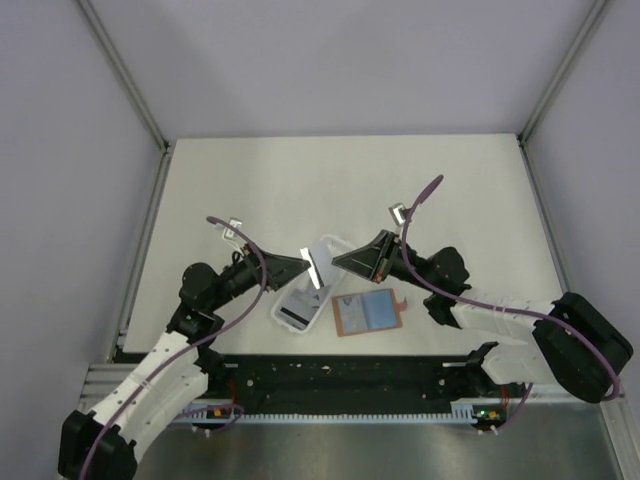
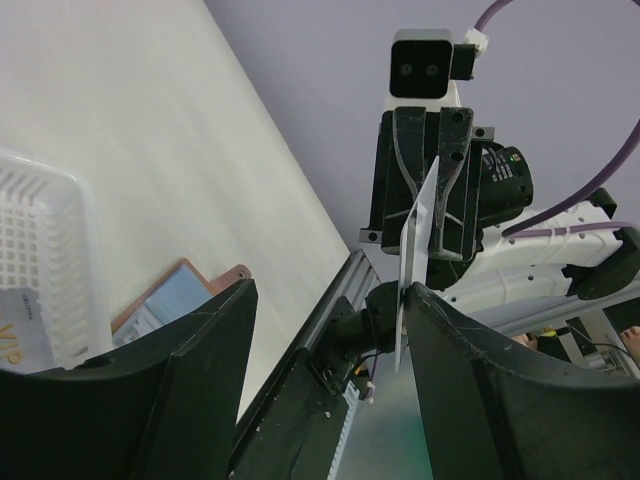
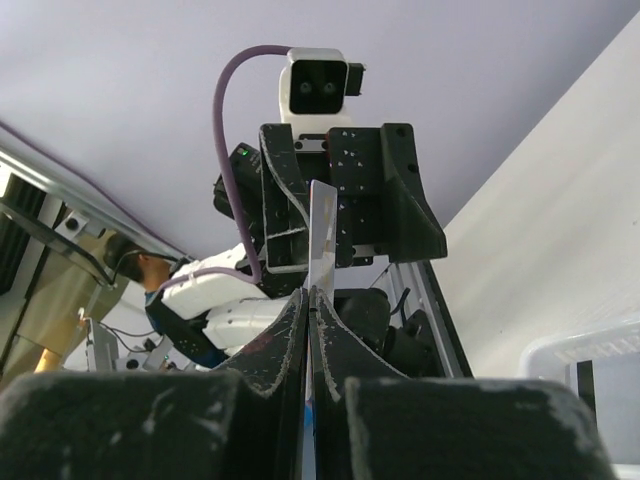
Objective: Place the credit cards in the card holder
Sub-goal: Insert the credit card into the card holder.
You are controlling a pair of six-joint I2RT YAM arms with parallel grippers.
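A silvery credit card (image 1: 320, 262) hangs in the air above the white tray, between my two grippers. My right gripper (image 1: 336, 262) is shut on its edge; in the right wrist view the jaws (image 3: 310, 295) pinch the card (image 3: 320, 230), seen edge-on. My left gripper (image 1: 304, 264) faces it with jaws wide apart (image 2: 330, 290); the card (image 2: 418, 235) lies against one left finger only. The orange-brown card holder (image 1: 368, 312) lies open on the table, pale blue inside up, also in the left wrist view (image 2: 172, 296). Another card (image 1: 298, 316) lies in the tray.
The long white plastic tray (image 1: 322, 290) lies under both grippers, left of the card holder; its mesh wall shows in the left wrist view (image 2: 45, 250), holding a pale card (image 2: 20, 325). A slotted metal rail (image 1: 330, 380) runs along the near table edge.
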